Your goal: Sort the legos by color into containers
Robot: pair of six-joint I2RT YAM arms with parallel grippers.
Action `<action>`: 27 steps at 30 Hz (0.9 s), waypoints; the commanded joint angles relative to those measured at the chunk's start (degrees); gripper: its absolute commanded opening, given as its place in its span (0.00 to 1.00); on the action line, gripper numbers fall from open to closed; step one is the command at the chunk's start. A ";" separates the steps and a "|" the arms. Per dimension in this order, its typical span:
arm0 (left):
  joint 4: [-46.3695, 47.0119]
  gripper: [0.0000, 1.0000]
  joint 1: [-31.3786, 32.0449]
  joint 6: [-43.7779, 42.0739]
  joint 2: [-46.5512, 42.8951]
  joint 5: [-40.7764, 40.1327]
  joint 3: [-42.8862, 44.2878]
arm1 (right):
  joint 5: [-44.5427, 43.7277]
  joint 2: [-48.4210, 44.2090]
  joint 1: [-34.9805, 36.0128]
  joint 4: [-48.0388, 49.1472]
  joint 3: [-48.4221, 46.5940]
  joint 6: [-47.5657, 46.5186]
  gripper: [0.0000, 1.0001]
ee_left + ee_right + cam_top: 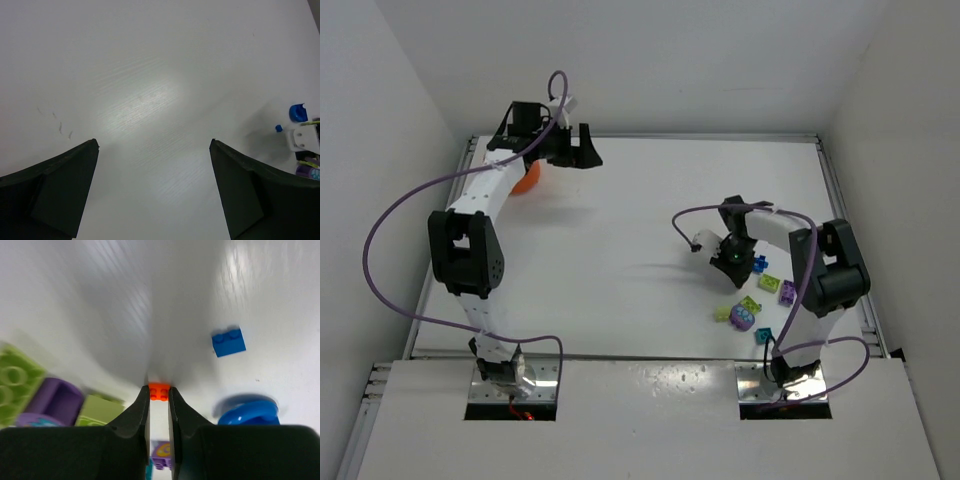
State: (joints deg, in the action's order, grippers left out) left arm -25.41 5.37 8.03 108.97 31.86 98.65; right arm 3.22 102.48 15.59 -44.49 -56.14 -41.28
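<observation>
My right gripper [159, 390] is shut on a small orange lego [159, 392], held at its fingertips over the table; in the top view this gripper [730, 258] is beside the pile. Around it lie a blue brick [228, 342], a blue rounded piece [248, 411], lime green bricks [12, 382] and a purple brick [55, 399]. The top view shows the pile at the right: blue [760, 263], lime [769, 284], purple [788, 291], teal [764, 335]. My left gripper [575, 150] is open and empty at the far left, next to the orange bowl [525, 178], which the arm partly hides.
The left wrist view shows bare white table between the open fingers [75, 180], with the right arm's white wrist [302, 137] and a blue piece [298, 112] at the far right edge. White walls enclose the table [620, 230] on three sides.
</observation>
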 commanded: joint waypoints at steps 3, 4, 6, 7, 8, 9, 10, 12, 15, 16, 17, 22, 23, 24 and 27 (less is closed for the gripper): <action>5.89 1.00 -4.84 6.28 -3.41 7.34 -4.78 | 15.91 -1.75 -0.04 -4.11 -12.12 5.76 0.00; 6.42 1.00 -5.71 7.16 -4.02 7.34 -5.48 | 17.50 -1.75 -0.04 -5.59 -14.07 6.90 0.00; 8.79 1.00 -6.42 9.27 -5.51 8.22 -8.29 | 22.58 -1.75 -0.04 -6.83 -19.69 11.29 0.00; 9.84 1.00 -6.94 9.89 -6.30 8.92 -9.52 | 24.27 -1.14 -0.04 -6.84 -21.36 13.31 0.00; 11.77 1.00 -6.95 10.42 -7.09 9.45 -12.05 | 27.68 -0.53 -0.04 -6.84 -24.25 18.46 0.00; 12.66 1.00 -6.95 10.95 -7.97 9.45 -13.56 | 29.19 -0.52 -0.04 -5.79 -25.59 21.38 0.00; 13.36 1.00 -6.95 10.95 -9.72 9.45 -14.88 | 30.95 0.17 -0.04 -5.09 -26.90 24.20 0.00; 13.98 1.00 -6.34 10.95 -11.14 10.76 -18.57 | 34.20 0.88 -0.04 -0.70 -28.85 33.95 0.00; 13.98 0.96 -4.40 8.06 -13.60 12.26 -23.30 | 37.63 1.41 -0.04 5.63 -29.47 45.70 0.00; 13.98 0.93 -3.79 6.66 -14.48 13.05 -24.72 | 38.60 2.11 -0.04 6.60 -29.47 48.02 0.00; 13.98 0.92 -2.48 3.60 -16.31 13.06 -26.04 | 40.87 2.98 -0.04 8.70 -29.99 50.39 0.00; 15.13 0.92 1.83 -2.66 -22.65 12.45 -33.08 | 48.27 5.45 -0.04 18.80 -28.51 70.59 0.00; 15.73 0.90 2.71 -3.45 -23.44 11.92 -33.69 | 50.19 5.98 -0.04 21.61 -27.98 74.55 0.00; 15.74 0.90 4.46 -4.77 -24.76 11.30 -34.48 | 50.91 5.98 -0.56 26.42 -27.45 82.07 0.00; 18.19 0.88 8.32 -4.78 -25.90 9.29 -35.19 | 48.48 7.12 -0.57 28.68 -27.97 87.93 0.00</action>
State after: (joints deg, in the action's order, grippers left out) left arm -12.38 10.41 6.59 86.41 42.52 63.88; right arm 49.28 109.60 15.18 -24.73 -83.35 31.59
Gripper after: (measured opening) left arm 0.881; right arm 0.144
